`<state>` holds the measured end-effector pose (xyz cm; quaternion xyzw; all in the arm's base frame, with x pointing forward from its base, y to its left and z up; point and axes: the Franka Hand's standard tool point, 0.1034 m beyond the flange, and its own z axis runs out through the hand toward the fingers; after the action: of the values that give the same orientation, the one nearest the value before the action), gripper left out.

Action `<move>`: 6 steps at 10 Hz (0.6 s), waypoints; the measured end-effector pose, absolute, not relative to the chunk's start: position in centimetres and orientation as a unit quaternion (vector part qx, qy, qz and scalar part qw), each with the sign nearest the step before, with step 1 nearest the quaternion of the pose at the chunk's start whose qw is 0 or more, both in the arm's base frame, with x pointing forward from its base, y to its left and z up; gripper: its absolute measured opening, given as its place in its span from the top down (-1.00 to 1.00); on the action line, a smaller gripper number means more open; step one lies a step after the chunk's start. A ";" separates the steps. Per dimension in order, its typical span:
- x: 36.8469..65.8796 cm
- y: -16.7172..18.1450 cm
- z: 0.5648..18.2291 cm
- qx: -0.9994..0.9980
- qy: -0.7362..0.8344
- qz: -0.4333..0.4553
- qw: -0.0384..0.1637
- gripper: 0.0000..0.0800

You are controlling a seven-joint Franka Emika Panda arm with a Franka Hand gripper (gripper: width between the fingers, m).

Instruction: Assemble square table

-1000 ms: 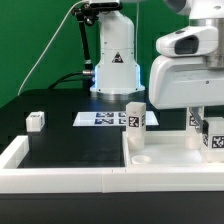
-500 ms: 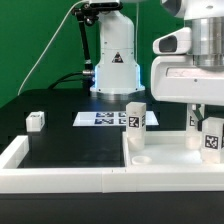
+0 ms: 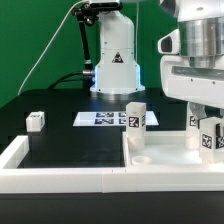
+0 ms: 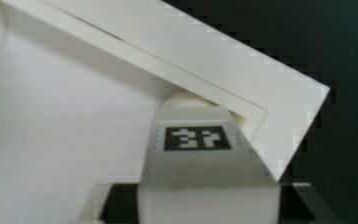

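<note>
**Leg held upright over the right side of the slab**

The hand (image 3: 207,126) hangs over the right part of the slab (image 3: 170,150), which lies on the near right of the desk (image 3: 70,145). It pinches one leg (image 3: 210,140) between partly closed fingers. The wrist view shows this grip directly: the hand (image 4: 202,200) flanks the leg (image 4: 202,150) on both sides, with the tag facing the camera.

The leg's long axis is vertical, in line with the fingers, and its lower end points down into the slab. In the wrist view that end sits just beside a corner of the slab (image 4: 158,55). The end has entered a hole.

The coming move probably is to let go of the leg, which already stands in a corner hole directly beneath the hand. The hand has been turning the leg at one height rather than moving it downward.

A second leg (image 3: 135,115) stands upright at the slab's far left corner. A loose leg (image 3: 36,121) lies well apart on the left of the desk.
</note>
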<state>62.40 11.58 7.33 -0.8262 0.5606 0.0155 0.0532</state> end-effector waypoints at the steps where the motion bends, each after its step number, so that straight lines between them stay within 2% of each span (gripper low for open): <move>1: 62.4 11.6 7.3 -0.825 0.562 0.016 0.054 0.27; 2: 62.4 11.6 7.3 -0.837 0.544 0.015 0.054 0.04; 3: 62.4 11.7 7.3 -0.837 0.544 0.015 0.054 -0.32; 4: 62.3 11.8 7.3 -0.860 0.507 0.014 0.051 -0.32; 5: 62.2 11.9 7.2 -0.889 0.454 0.010 0.049 -0.56; 6: 62.2 11.9 7.2 -0.918 0.393 0.007 0.050 -0.56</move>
<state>62.20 11.91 7.23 -0.9180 0.3934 0.0068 0.0500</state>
